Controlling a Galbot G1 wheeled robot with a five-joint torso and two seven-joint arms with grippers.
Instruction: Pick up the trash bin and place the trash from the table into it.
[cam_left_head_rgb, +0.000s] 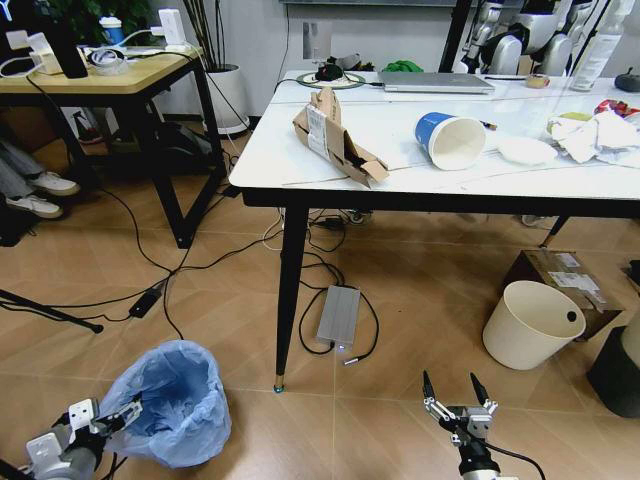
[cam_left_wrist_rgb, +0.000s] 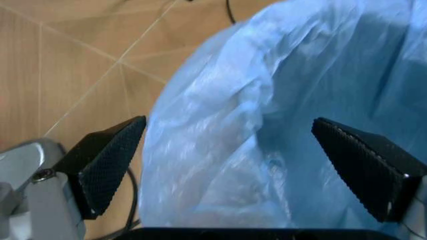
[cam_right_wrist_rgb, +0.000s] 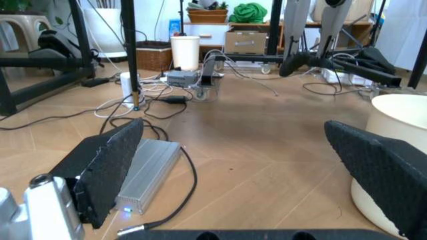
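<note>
Status: bin pickup is not yet complete, and no litter has been moved.

The left gripper (cam_left_head_rgb: 128, 411) is low at the near rim of the trash bin (cam_left_head_rgb: 170, 400), which stands on the floor near the table's front-left leg. In the left wrist view its pads (cam_left_wrist_rgb: 107, 167) are spread wide, with the crinkled blue bag between them; contact cannot be confirmed. The right gripper (cam_left_head_rgb: 455, 392) hangs low over bare floor, jaws spread and holding nothing, with a cream bucket (cam_left_head_rgb: 533, 323) beyond it.

On the table (cam_left_head_rgb: 300, 175), the trash lies untouched: folded cardboard (cam_left_head_rgb: 338, 138) towards the front-left corner, a tipped paper cup (cam_left_head_rgb: 450, 139) mid-top, and crumpled tissues (cam_left_head_rgb: 598, 133) by the right edge. A laptop (cam_left_head_rgb: 435, 82) sits along the far edge.

Remaining, by judgement: grasp and lift the bin, then transfer every item.
</note>
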